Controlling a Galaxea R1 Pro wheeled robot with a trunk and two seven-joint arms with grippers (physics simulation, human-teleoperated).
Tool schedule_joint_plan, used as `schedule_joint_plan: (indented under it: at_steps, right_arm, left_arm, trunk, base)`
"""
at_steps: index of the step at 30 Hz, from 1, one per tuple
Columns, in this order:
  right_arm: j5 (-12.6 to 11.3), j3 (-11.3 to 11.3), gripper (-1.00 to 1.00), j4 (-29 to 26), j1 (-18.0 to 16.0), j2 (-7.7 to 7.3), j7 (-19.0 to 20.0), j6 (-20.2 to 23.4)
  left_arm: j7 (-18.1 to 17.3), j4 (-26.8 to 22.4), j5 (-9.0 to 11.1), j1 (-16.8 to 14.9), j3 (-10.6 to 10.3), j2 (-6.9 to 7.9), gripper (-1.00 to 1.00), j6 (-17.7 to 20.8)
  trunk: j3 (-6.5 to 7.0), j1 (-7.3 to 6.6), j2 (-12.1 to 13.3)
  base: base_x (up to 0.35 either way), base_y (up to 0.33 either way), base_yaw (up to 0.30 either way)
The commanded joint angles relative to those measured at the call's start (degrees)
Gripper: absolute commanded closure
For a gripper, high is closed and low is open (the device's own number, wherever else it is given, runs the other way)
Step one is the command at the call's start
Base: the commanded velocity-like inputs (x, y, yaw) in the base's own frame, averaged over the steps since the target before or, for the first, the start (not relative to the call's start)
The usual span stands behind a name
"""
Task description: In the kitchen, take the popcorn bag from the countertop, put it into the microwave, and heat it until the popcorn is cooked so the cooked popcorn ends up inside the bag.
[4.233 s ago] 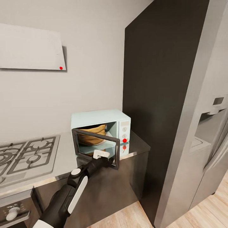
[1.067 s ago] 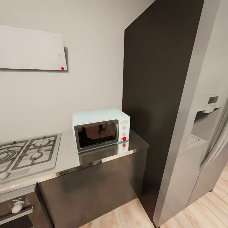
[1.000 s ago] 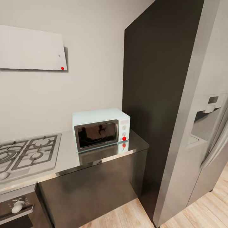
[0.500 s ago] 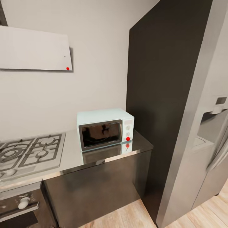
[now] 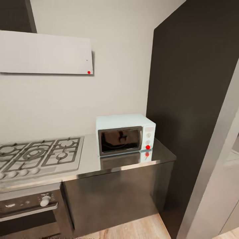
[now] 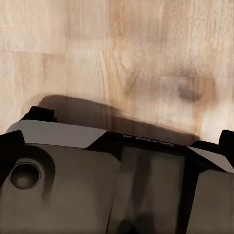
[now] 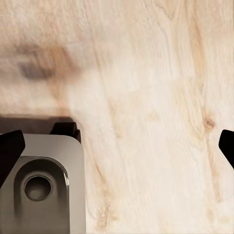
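Black fingertips of my left pincer [image 6: 117,141] sit at the two far edges of the left wrist view, so its jaws stand wide apart with nothing between them. Under them lies pale wood floor [image 6: 146,53], and a grey and black part of my own base [image 6: 87,180] fills the near side. My right pincer [image 7: 117,144] shows the same: dark tips at either edge, jaws spread and empty, over light floorboards, with a grey corner of the base beside it.

From the head view, the pale-blue microwave [image 5: 125,134] stands on the glossy grey bench [image 5: 159,156], toward its right end, near a tall dark panel [image 5: 196,99]. Its dark glass door is shut; two white knobs and a red dot [image 5: 147,147] sit on its right strip. The glass is too dark to tell whether the popcorn bag is inside. Left of the microwave, set into the bench, is a grated gas hob [image 5: 39,154], with a built-in oven [image 5: 30,205] below it and a white hood [image 5: 46,53] on the wall above.
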Motion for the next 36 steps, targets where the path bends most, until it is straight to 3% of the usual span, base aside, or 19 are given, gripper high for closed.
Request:
schedule_joint_plan:
  at_steps: [1,25,36]
  right_arm:
    - [0.4,-0.5,-1.00,0.2,-0.1,-0.03,0.1,-0.4]
    - [0.4,-0.5,-1.00,0.2,-0.1,0.92,0.0,-0.4]
    - [0.4,-0.5,-1.00,0.2,-0.1,0.92,0.1,-0.4]
  left_arm:
    - [-0.2,0.1,0.6,-0.1,-0.5,-0.02,-1.00,-0.2]
    - [-0.2,0.1,0.6,-0.1,-0.5,-0.02,-1.00,-0.2]
    - [-0.2,0.1,0.6,-0.1,-0.5,-0.02,-1.00,-0.2]
  trunk:
    - [-0.07,0.00,-0.1]
    - [-0.07,0.00,-0.1]
    - [-0.07,0.00,-0.1]
  base:
    - [0.000,0.000,0.270]
    - [0.000,0.000,0.269]
    - [0.000,0.000,0.026]
